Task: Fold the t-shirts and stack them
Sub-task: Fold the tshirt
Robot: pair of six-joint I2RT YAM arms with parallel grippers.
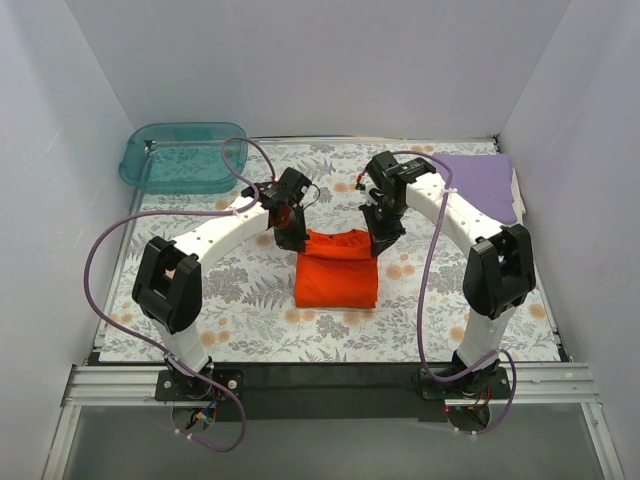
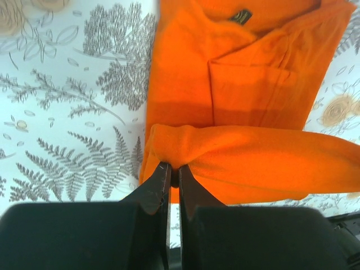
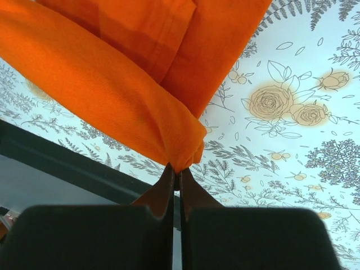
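Orange-red t-shirt (image 1: 338,278) sits mid-table, already narrowed to a rectangle, its near edge lifted by the left gripper (image 2: 173,169) and right gripper (image 3: 175,170), each clamped tight on 1 corner. This fold looks unfinished, and stacking with the lavender t-shirt (image 1: 480,180), lying at the far-right corner, is not yet done. Only the top view shows that second garment and the teal tub (image 1: 140,165); only the wrist views show the jaws biting cloth and the neck label (image 2: 242,16)
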